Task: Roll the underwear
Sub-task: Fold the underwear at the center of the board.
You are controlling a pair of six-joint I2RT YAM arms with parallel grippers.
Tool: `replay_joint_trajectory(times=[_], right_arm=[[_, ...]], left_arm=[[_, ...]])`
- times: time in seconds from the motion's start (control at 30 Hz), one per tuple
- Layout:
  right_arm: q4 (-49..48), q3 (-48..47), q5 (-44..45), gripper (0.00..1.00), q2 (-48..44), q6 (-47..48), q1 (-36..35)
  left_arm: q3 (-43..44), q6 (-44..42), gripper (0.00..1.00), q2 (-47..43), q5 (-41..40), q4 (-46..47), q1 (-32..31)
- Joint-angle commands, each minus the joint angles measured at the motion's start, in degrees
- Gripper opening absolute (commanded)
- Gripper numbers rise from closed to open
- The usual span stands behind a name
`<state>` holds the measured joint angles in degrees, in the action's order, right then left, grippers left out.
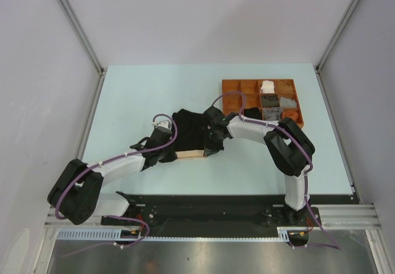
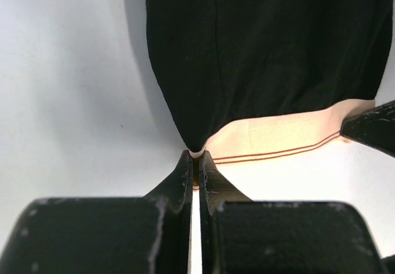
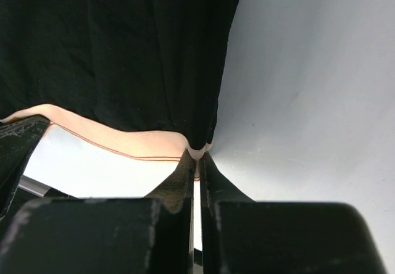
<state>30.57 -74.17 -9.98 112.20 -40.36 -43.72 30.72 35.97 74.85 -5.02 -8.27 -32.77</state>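
One piece of underwear, a black brief (image 1: 191,131) with a beige waistband (image 1: 190,155), lies on the pale table between both arms. My left gripper (image 1: 168,157) is shut on the waistband's left corner. In the left wrist view its tips (image 2: 195,163) pinch the beige edge below the black cloth (image 2: 265,52). My right gripper (image 1: 213,147) is shut on the waistband's right corner. The right wrist view shows that gripper (image 3: 197,160) nipping the beige hem under the black cloth (image 3: 123,52). The waistband (image 2: 278,135) hangs slightly raised between the two grips.
A brown compartmented tray (image 1: 231,86) stands at the back right, with rolled white (image 1: 267,86) and grey (image 1: 270,100) pieces in its cells. The right arm's elbow (image 1: 290,147) is just in front of it. Grey walls enclose the table.
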Motion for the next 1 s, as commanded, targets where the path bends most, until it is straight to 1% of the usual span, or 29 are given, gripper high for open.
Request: replay_joint_trajectory(times=[0.0,0.13,0.27,0.5,0.6,0.73,0.77,0.87,0.97], right_arm=[[5.11,2.1,5.84,0.0,-0.22,2.21,0.22],[6.26,1.93,7.77,0.0,-2.07,2.57,0.66],[6.17,0.61,7.78,0.0,-3.74,2.48,0.4],[7.57,-5.89,9.18,0.0,-4.54,2.48,-1.54],[9.94,-10.19,10.59,0.0,-2.78,3.35,-3.03],[15.04,-18.01,15.07,0.0,1.17,4.67,-5.05],[16.01,-20.55,15.25,0.0,2.74,5.11,-5.4],[16.54,-23.99,14.99,0.0,4.69,5.47,-6.37],[16.28,-25.58,13.85,0.0,6.45,5.64,-7.16]], left_arm=[[0.57,0.07,0.0,-1.46,-4.03,-2.01,-0.27],[0.57,0.16,0.0,-1.2,-4.91,-1.83,-0.27],[0.83,-0.46,0.0,-1.46,-4.74,-1.4,-0.36],[0.74,-1.42,0.0,-1.64,-4.48,-0.34,-0.36],[0.74,-1.69,0.0,-1.72,-4.65,-0.16,-0.62],[0.92,-1.86,0.0,-1.99,-4.83,-0.08,-0.98],[0.83,-1.95,0.0,-2.07,-4.91,-0.08,-1.06],[0.74,-1.86,0.0,-2.34,-4.92,0.01,-1.06],[0.31,-1.78,0.0,-2.6,-4.92,0.45,-1.06]])
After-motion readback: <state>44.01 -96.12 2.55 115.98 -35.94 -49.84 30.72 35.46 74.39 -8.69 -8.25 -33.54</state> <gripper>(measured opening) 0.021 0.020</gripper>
